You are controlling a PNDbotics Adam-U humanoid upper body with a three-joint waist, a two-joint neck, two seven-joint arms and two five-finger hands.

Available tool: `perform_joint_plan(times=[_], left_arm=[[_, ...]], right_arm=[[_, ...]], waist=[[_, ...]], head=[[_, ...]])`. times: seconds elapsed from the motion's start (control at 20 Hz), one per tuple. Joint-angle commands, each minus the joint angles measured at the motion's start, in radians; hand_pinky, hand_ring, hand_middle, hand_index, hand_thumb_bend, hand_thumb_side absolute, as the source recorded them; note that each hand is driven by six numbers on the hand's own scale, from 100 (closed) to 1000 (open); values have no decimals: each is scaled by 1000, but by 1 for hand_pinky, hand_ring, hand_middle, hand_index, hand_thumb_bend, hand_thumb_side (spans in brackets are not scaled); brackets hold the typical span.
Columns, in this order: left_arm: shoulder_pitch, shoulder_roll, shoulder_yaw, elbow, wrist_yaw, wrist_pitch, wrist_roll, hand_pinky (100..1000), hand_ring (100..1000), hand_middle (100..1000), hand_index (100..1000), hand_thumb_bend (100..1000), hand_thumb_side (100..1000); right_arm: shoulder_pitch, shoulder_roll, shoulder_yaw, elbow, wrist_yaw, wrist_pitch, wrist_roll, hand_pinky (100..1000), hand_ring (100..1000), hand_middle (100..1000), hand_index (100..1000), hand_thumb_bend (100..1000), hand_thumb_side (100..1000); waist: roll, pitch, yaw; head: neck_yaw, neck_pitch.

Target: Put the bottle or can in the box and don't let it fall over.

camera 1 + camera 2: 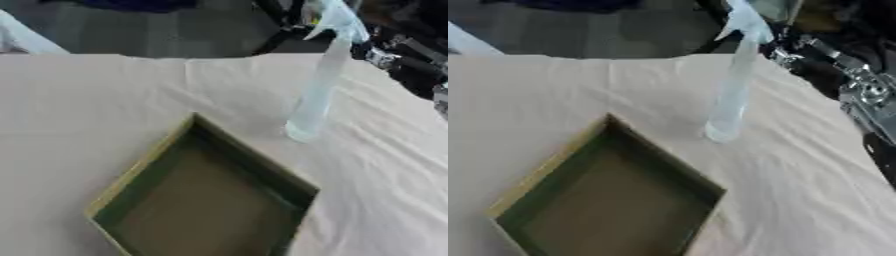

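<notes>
In the left eye view, a pale, translucent spray bottle [317, 92] leans over the cloth-covered table [79, 110], its base right of the centre, its trigger head up at one o'clock. The open box [206, 200], with green walls and a brown floor, lies at seven o'clock from the base, just apart from it. The right hand [385, 57] enters from the upper right corner beside the bottle's head; whether its fingers pinch the neck cannot be told. In the right eye view, the bottle's base sits just beyond the box's far right side, outside the box, and the right arm [859, 90] runs down the right edge, black with silver joints.
</notes>
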Motion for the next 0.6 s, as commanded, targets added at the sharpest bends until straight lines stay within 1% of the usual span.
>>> perform_joint_plan(times=[0.05, 0.15, 0.2, 0.5, 0.6], left_arm=[[-7, 22, 5, -14, 1, -4, -1, 934, 947, 888, 732, 157, 788], [-8, 22, 5, -14, 2, -4, -1, 934, 947, 888, 732, 157, 788], [-8, 23, 5, -14, 2, -4, -1, 933, 948, 888, 732, 157, 788], [-10, 22, 5, -14, 2, -4, -2, 933, 950, 889, 732, 157, 788], [-10, 22, 5, -14, 2, -4, -3, 933, 950, 889, 732, 157, 788]], right_arm=[[-5, -25, -6, -35, -17, 16, 29, 1000, 1000, 1000, 1000, 100, 584], [-2, -20, -4, -37, -13, 22, 42, 1000, 1000, 1000, 1000, 100, 596], [0, -18, 0, -37, -12, 23, 53, 1000, 1000, 1000, 1000, 100, 616], [3, -10, 7, -30, -22, 8, 145, 1000, 1000, 1000, 1000, 100, 622], [6, -5, 9, -28, -43, 4, 183, 1000, 1000, 1000, 1000, 100, 622]], waist=[[2, -27, -1], [2, -27, -1], [2, -27, 0], [2, -26, 2], [2, -26, 3]], head=[[3, -3], [4, -3], [3, -3], [3, -4], [4, -5]])
